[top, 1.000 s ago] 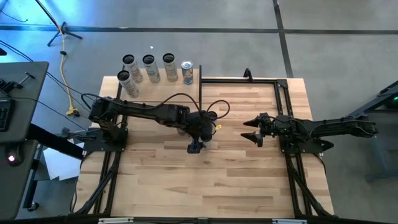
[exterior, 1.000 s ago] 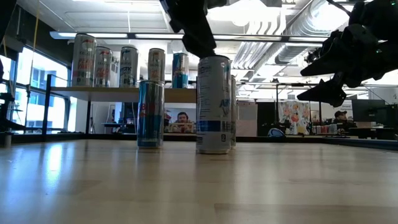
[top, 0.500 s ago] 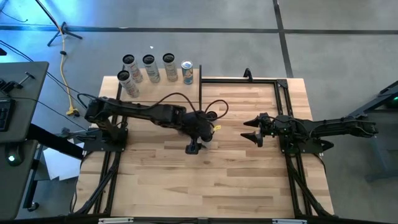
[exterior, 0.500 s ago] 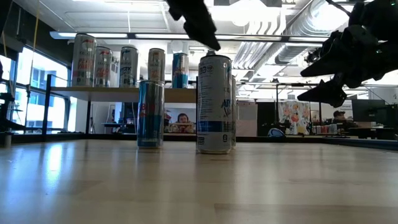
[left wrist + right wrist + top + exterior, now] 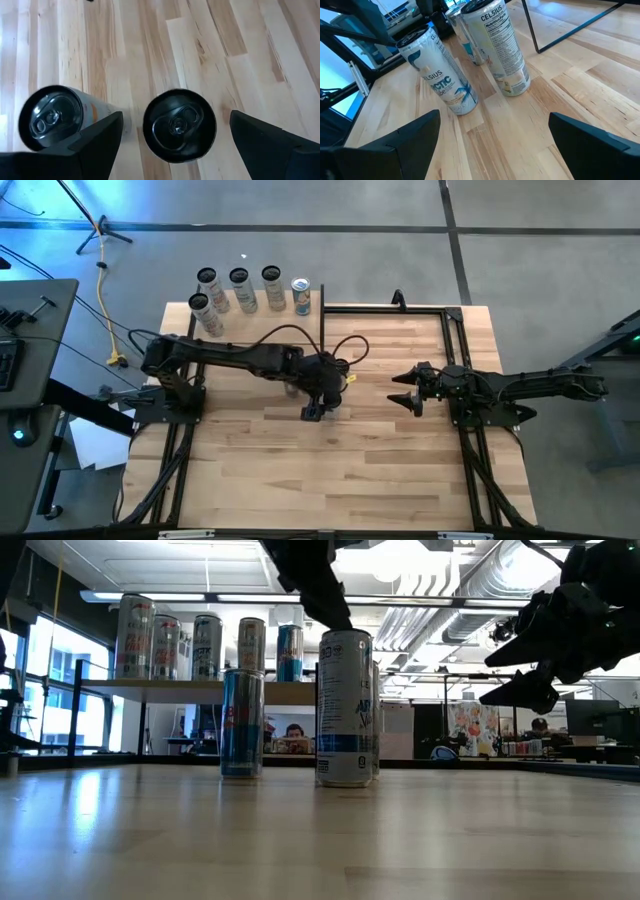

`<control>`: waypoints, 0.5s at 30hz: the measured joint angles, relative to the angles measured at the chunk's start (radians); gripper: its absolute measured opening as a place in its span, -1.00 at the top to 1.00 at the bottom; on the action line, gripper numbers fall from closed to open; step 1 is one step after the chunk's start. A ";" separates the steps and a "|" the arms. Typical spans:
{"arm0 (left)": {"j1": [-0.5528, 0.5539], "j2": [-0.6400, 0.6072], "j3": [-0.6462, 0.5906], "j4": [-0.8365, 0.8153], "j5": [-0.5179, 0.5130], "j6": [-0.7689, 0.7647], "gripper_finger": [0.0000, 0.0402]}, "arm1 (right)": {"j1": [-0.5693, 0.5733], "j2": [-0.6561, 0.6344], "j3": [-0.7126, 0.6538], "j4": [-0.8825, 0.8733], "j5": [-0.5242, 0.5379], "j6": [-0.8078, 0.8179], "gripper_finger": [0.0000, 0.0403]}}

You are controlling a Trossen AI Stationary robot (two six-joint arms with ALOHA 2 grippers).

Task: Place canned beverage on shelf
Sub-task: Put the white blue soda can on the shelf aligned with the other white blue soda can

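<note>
Left gripper (image 5: 170, 137) open, fingers (image 5: 95, 137) spread wide and pointing down at a slant over the table (image 5: 400, 470), one to each side of an upright can (image 5: 179, 125) with a black lid, lid centred in the gap with bare wood visible between it and either finger, so no contact. Second can (image 5: 50, 117) upright just beside the first, outside the gap, partly hidden behind one finger. From table height, the gripper (image 5: 320, 600) hanging just above the top rim of the tall white can (image 5: 343, 708); a blue can (image 5: 241, 722) standing farther back, apart from it. From above, the left gripper (image 5: 315, 408) near the middle of the table, can beneath hidden by the arm. Shelf (image 5: 258, 308), a pale board at the far left corner of the table, carrying five upright cans (image 5: 239, 290) already; seen level, the board (image 5: 200, 691) well behind the can under the fingers. Right gripper (image 5: 405, 392) open too, empty, raised over the right half of the table, well apart from the cans
</note>
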State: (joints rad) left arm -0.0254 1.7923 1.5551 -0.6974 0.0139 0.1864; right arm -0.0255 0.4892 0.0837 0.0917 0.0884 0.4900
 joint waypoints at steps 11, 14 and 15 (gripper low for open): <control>0.006 0.035 -0.005 0.005 0.004 0.001 -0.69 | 0.000 0.000 0.000 -0.003 0.001 0.000 -0.79; 0.006 0.044 -0.001 0.029 0.004 0.007 -0.69 | 0.000 0.000 0.000 -0.004 0.001 0.000 -0.79; 0.006 0.045 -0.003 0.018 0.004 0.007 -0.69 | 0.000 0.000 0.000 -0.006 0.001 0.000 -0.79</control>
State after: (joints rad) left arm -0.0189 1.8374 1.5516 -0.6791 0.0174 0.1936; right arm -0.0254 0.4892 0.0837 0.0862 0.0895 0.4900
